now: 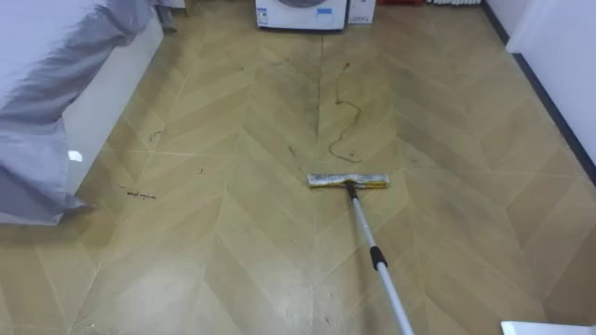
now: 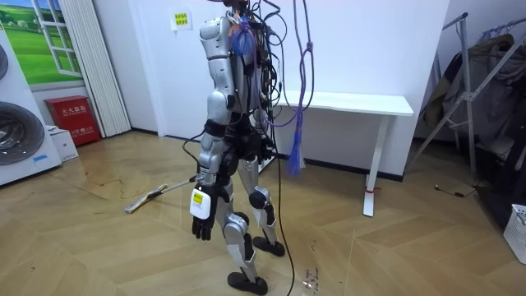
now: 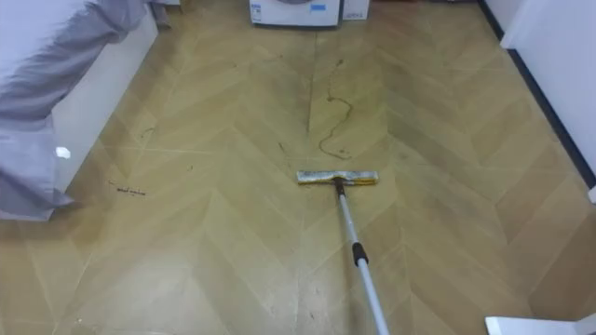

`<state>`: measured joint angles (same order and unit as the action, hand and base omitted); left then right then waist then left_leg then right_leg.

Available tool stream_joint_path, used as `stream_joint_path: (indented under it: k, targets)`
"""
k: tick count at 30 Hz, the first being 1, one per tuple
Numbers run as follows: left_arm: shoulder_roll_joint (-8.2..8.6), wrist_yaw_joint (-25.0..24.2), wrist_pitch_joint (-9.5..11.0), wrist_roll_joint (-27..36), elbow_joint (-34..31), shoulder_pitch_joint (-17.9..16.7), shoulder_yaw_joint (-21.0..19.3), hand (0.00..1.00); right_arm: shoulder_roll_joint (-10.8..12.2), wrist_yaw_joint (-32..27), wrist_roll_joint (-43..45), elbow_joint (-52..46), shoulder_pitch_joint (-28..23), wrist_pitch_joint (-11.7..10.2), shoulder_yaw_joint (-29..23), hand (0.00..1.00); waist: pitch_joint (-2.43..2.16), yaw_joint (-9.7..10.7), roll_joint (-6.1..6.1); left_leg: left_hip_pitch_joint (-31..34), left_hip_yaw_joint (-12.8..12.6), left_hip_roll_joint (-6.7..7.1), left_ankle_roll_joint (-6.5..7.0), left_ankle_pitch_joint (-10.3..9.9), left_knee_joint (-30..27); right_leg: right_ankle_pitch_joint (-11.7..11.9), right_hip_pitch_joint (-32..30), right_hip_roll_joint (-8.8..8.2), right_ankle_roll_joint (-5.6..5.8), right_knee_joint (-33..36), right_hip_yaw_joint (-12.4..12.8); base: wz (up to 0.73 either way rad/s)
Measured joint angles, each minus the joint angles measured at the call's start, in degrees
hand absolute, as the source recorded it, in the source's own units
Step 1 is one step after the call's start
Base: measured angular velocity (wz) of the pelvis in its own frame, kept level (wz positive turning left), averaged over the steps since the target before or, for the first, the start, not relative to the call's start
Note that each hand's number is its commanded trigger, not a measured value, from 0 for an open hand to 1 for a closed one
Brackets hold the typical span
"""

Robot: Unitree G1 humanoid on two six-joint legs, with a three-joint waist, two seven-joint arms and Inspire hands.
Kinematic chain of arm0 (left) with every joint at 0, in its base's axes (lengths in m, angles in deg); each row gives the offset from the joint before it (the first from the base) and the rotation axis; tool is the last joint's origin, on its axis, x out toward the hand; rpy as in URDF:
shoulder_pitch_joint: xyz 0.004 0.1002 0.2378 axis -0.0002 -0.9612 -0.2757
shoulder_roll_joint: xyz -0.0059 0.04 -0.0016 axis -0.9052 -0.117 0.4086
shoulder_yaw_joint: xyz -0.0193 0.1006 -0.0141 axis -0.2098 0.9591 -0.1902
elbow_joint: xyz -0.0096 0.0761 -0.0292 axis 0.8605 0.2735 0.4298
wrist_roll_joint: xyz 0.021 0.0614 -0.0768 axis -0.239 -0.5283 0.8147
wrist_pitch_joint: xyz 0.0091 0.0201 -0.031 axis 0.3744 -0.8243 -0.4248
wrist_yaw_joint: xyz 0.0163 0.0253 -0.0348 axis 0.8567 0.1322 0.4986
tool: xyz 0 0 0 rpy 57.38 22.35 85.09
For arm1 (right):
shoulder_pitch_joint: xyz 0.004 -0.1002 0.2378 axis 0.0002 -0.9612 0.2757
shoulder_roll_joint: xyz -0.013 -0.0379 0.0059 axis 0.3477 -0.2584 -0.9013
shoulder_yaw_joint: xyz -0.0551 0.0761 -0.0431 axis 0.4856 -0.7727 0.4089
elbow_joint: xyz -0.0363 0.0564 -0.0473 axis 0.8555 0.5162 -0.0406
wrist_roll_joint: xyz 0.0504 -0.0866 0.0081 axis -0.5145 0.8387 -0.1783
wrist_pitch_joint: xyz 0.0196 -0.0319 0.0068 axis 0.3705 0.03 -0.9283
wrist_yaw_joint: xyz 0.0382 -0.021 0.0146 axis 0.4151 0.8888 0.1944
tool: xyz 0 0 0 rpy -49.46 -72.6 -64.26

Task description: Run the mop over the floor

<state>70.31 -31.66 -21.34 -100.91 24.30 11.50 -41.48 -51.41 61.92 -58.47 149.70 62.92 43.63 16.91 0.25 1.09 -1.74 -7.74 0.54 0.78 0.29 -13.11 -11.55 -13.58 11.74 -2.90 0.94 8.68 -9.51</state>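
Presently the mop [image 1: 347,181] is seen lying on the wooden floor [image 1: 233,242] just ahead of the robot. Its flat head is laid crosswise near the middle of the eye view. Its handle is run back toward 5 o'clock and past the lower edge, and what holds that end cannot be told. Open boards are found all round the head.

The free floor is bounded at 12 o'clock by a washing machine [image 1: 303,11]. At 9 to 10 o'clock it is bounded by a white bed [image 1: 107,88] draped with grey cloth [image 1: 56,46], and at 2 to 3 o'clock by a white wall [image 1: 559,46] with dark skirting. A thin dark squiggle [image 1: 355,110] is seen on the boards at 12 o'clock of the head.

In the room view the left hand [image 2: 201,220] is hung at the robot's side, fingers relaxed and empty. A white table [image 2: 353,103] is set well behind the robot.
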Motion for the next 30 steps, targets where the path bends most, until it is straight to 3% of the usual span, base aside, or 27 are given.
stream_joint_path:
  k: [19, 30]
  targets:
    - [0.00, -0.03, -1.10, -0.06, 0.41, -0.47, -0.07, 0.00, -0.09, 0.23, -0.54, -0.04, -0.15, 0.08, 0.02, 1.00, -0.11, -0.01, 0.74, -0.07, -0.09, -0.03, 0.15, -0.11, 0.17, 0.00, 0.01, 0.00, 0.00, 0.02, -0.15, 0.00]
    - [-0.07, 0.22, -1.13, -0.05, 0.42, 0.62, -0.01, 0.00, -0.29, 0.39, -0.52, 0.03, 0.09, 0.05, 0.07, 1.00, -0.24, 0.00, 0.89, 2.58, -0.20, -0.09, 0.16, -0.10, -0.44, -0.03, -3.05, -0.02, -0.05, 1.12, -0.09, 0.00]
